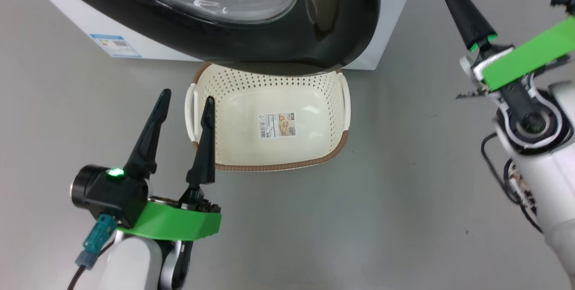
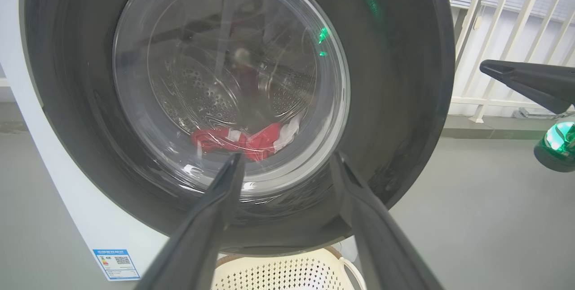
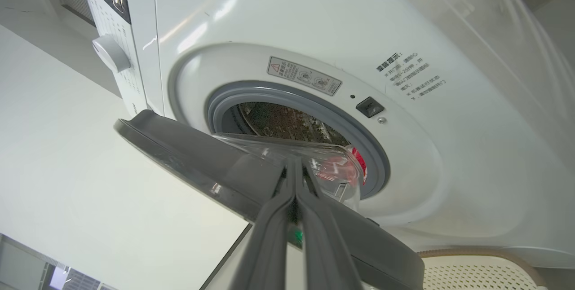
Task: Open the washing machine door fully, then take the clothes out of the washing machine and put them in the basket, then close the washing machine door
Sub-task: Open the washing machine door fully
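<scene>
At the front of the washing machine [image 3: 314, 20]: washing machine door [image 1: 323, 34], ajar, not yet swung fully back, its black rim overhanging the far end of the basket [image 1: 269, 167] on the floor [image 1: 404, 191]. Clothes [image 2: 251, 139]: red and white, low in the drum [image 2: 202, 97], seen through the glass bowl [image 2: 224, 34]; none in the basket. Right gripper [image 3: 294, 164]: 2 fingers pressed together, holding nothing, raised to the right of the door and aimed toward its inner side, tips at the seam of rim and bowl; contact cannot be told. Door lies edge-on to these fingers, free edge on the right, so the right arm is judged the nearer for levering it wider. Left gripper [image 1: 187, 96]: fingers spread wide, empty, held low, pointing at the door's outer face, near the basket's left handle [image 1: 192, 115].
</scene>
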